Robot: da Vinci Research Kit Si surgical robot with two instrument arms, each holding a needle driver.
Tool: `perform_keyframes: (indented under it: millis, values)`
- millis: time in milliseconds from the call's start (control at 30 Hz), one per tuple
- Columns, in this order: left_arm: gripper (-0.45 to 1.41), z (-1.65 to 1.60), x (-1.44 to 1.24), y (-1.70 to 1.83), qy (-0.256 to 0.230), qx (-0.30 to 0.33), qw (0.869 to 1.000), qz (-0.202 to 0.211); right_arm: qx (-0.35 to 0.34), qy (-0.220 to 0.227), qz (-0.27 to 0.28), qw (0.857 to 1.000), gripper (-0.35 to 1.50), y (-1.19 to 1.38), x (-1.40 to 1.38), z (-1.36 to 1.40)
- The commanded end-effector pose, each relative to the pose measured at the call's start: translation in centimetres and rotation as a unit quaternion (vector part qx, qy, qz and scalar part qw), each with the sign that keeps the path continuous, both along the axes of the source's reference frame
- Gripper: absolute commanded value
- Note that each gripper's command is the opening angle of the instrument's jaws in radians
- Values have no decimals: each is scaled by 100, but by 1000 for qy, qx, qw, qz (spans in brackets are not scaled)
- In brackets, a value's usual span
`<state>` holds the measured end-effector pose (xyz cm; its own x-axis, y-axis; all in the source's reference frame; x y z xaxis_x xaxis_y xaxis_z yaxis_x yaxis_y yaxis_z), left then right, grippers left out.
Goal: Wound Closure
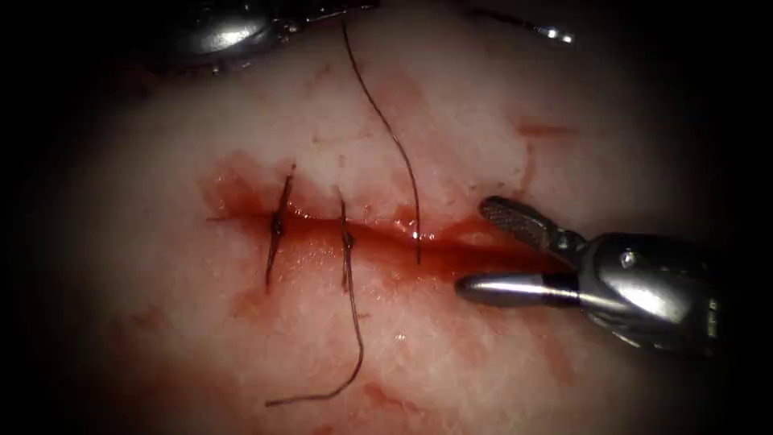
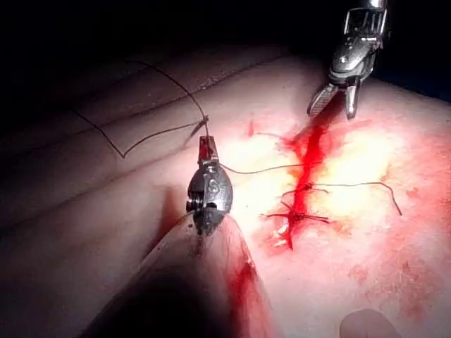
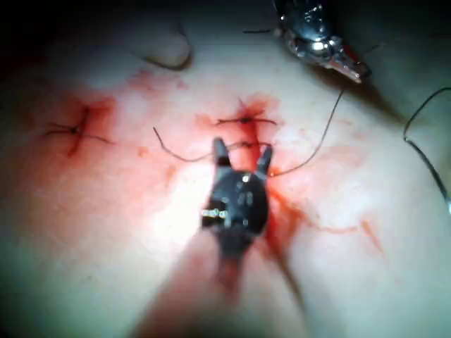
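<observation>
The cut (image 1: 451, 246) runs across the tissue (image 1: 451, 362), wet with red fluid. Two tied stitches (image 1: 278, 225) (image 1: 347, 240) cross its left half. My right tool (image 1: 475, 246) hovers open at the cut's right end, one jaw on each side of it, holding nothing. A thread (image 1: 394, 137) rises from the cut between the stitches and the right tool, toward the far edge. There my left tool (image 2: 204, 141) is shut on that thread, off the tissue's far side; its body (image 1: 225, 32) shows in the endoscope view. A thin dark arc (image 2: 176, 84) curves away from its tip; I cannot tell whether it is needle or thread.
A long cut tail (image 1: 354, 338) from the second stitch curls over the near tissue. A third tied stitch (image 3: 74, 130) sits apart from the others. Loose thread (image 2: 120, 148) lies on the dark far slope beyond the left tool.
</observation>
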<state>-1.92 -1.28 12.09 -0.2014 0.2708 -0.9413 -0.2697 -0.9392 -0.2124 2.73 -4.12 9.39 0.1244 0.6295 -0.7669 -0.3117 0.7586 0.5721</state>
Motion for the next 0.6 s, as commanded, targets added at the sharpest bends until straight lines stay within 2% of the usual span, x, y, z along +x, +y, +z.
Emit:
perform_keyframes:
  millis: [33,67,100,200,333,600]
  values:
    - [-16,8,-5,-1,-1,11,1000,1,0,1,-1,1000,148,-3,8,4]
    - [5,9,-3,-2,-1,22,1000,1,0,1,-1,1000,148,-4,8,4]
    - [47,9,2,-4,0,58,998,0,-1,1,-1,1000,148,-4,8,5]
    - [96,1,13,-6,6,108,994,-4,-1,1,-1,1000,148,-5,8,5]
    - [116,-16,33,-9,20,131,991,-7,-2,2,-3,1000,148,-6,8,6]
    - [123,-56,83,-23,46,144,988,4,-2,5,-7,1000,148,-9,8,7]
